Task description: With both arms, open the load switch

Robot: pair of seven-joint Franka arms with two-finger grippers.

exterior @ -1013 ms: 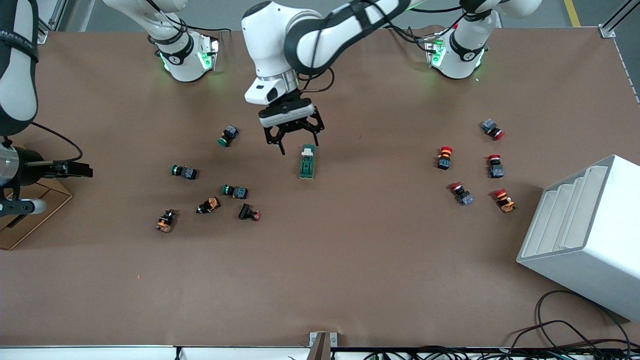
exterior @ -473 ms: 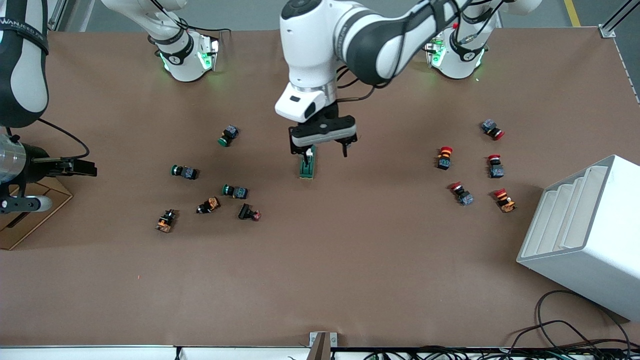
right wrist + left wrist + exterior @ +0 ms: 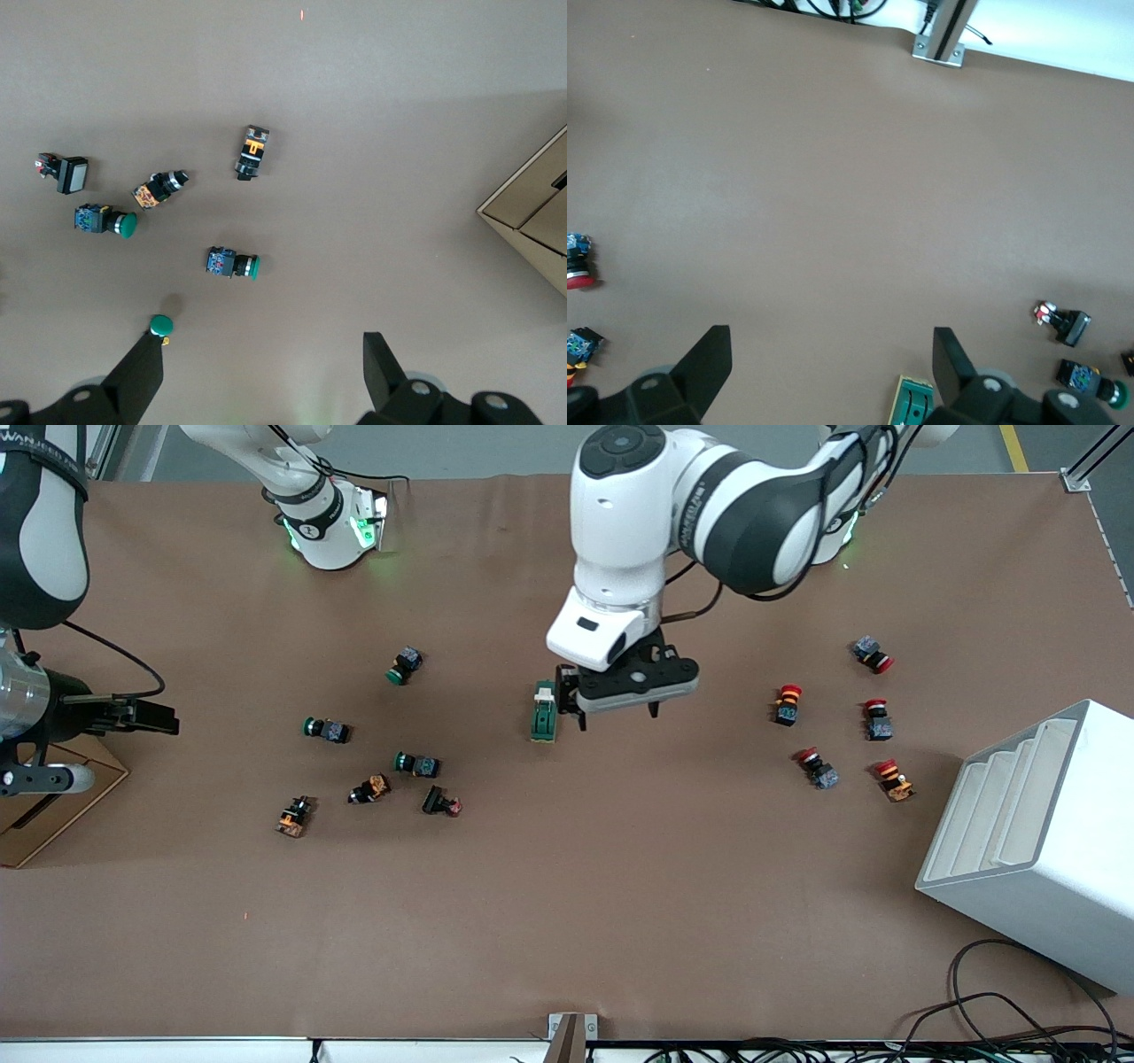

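Note:
The load switch (image 3: 543,711), a dark-green block with a white lever at its end toward the robots, lies flat near the table's middle. My left gripper (image 3: 617,710) is open and high over the table right beside it, toward the left arm's end. The switch lies outside the fingers. In the left wrist view the switch (image 3: 914,403) shows partly hidden by one finger (image 3: 951,361), with bare table between the fingers of the gripper (image 3: 831,365). My right gripper (image 3: 152,718) waits open at the right arm's end of the table, empty in the right wrist view (image 3: 264,372).
Several green-capped and orange push buttons (image 3: 416,763) lie scattered toward the right arm's end, also in the right wrist view (image 3: 232,263). Red-capped buttons (image 3: 787,702) lie toward the left arm's end, near a white stepped bin (image 3: 1036,841). A cardboard box (image 3: 53,797) sits under the right arm.
My left gripper has swept from over the switch's lever end toward the left arm's end of the table, and the switch now lies outside its fingers. The right gripper edged slightly toward the middle.

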